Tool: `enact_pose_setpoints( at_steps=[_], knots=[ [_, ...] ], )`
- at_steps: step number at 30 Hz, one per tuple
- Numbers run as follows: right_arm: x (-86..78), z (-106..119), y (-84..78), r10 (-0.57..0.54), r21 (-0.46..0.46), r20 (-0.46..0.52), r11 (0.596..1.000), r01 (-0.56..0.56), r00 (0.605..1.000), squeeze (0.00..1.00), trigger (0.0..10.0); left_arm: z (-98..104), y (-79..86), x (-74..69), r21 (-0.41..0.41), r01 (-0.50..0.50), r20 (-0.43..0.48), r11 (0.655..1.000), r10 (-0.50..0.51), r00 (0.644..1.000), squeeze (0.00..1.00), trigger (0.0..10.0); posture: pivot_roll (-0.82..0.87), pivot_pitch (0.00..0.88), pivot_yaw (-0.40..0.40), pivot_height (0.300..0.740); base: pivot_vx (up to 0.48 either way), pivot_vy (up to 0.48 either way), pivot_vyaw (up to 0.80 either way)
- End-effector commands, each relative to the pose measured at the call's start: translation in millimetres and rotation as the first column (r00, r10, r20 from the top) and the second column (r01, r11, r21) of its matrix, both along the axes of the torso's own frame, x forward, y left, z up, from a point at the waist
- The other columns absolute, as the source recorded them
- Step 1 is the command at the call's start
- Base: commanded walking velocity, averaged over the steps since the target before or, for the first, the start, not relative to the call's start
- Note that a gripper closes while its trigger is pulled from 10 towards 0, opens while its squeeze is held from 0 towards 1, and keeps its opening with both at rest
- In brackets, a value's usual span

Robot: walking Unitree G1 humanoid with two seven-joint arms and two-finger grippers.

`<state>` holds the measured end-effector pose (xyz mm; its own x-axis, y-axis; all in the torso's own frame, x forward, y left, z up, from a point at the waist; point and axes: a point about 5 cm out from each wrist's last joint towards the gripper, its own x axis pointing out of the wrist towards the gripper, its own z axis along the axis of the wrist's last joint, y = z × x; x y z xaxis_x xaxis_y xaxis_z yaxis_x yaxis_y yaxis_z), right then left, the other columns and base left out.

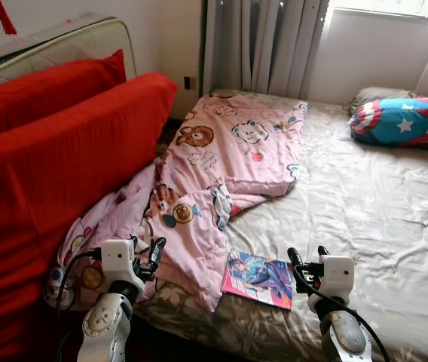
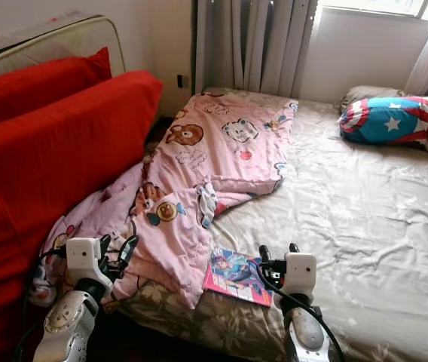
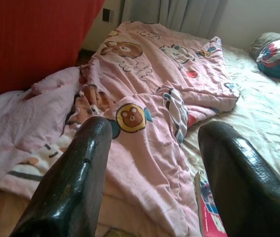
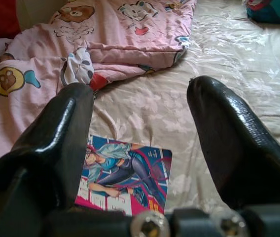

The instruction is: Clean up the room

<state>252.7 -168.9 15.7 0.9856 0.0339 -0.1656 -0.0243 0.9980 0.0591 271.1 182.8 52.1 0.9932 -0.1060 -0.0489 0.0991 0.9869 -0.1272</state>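
A pink cartoon-print quilt (image 1: 221,162) lies crumpled over the left half of the bed, one end spilling off the near left corner. A colourful magazine (image 1: 259,279) lies flat on the beige sheet (image 1: 365,219) by the bed's near edge, partly against the quilt. My left gripper (image 1: 154,256) hovers open just before the quilt's hanging end (image 3: 130,118). Over the near edge, my right gripper (image 1: 308,262) is open too, right of the magazine (image 4: 125,170).
A red sofa or cushion stack (image 1: 48,151) stands close on the left of the bed. A blue, red and white star pillow (image 1: 406,121) lies at the far right under the window. Grey curtains (image 1: 263,45) hang behind the bed.
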Motion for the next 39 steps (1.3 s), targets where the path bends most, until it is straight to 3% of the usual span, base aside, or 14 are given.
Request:
enact_pose_setpoints(
  at_steps=[1, 10, 29, 33, 39],
  knots=[
    [0.8, 0, -1.0, 0.001, -0.005, 0.004, 1.000, -0.001, 1.000, 0.00, 10.0, 1, 0.5, -1.1, -0.001, -0.002, -0.002, 1.000, 0.002, 1.000, 0.00, 10.0, -0.03, 0.000, -0.057, 0.665, 0.000, 0.000, 0.00],
    [0.3, -5, 2.8, 0.020, -0.013, -0.020, 1.000, -0.021, 1.000, 0.00, 10.0, 3, -1.6, -0.4, 0.007, 0.005, 0.002, 1.000, -0.005, 1.000, 0.00, 10.0, -0.03, 0.000, -0.055, 0.645, 0.000, 0.000, 0.00],
    [-0.2, -8, 2.1, 0.015, -0.002, -0.019, 1.000, -0.015, 1.000, 0.00, 10.0, 2, -4.5, -2.1, 0.009, 0.013, -0.010, 1.000, -0.013, 1.000, 0.00, 10.0, -0.02, 0.000, -0.056, 0.645, 0.000, 0.000, 0.00],
    [0.8, -13, 2.4, 0.012, -0.016, -0.059, 1.000, -0.013, 0.998, 0.00, 10.0, 2, -5.4, -1.8, 0.016, 0.017, -0.012, 1.000, -0.017, 1.000, 0.00, 10.0, -0.02, 0.005, -0.052, 0.645, 0.000, 0.000, 0.00],
    [1.5, -11, 3.8, 0.008, -0.004, -0.032, 1.000, -0.008, 0.999, 0.00, 10.0, 2, -4.4, -1.9, 0.024, 0.014, -0.016, 1.000, -0.013, 1.000, 0.00, 10.0, -0.02, 0.010, -0.047, 0.625, 0.000, 0.000, 0.00]
  ],
)
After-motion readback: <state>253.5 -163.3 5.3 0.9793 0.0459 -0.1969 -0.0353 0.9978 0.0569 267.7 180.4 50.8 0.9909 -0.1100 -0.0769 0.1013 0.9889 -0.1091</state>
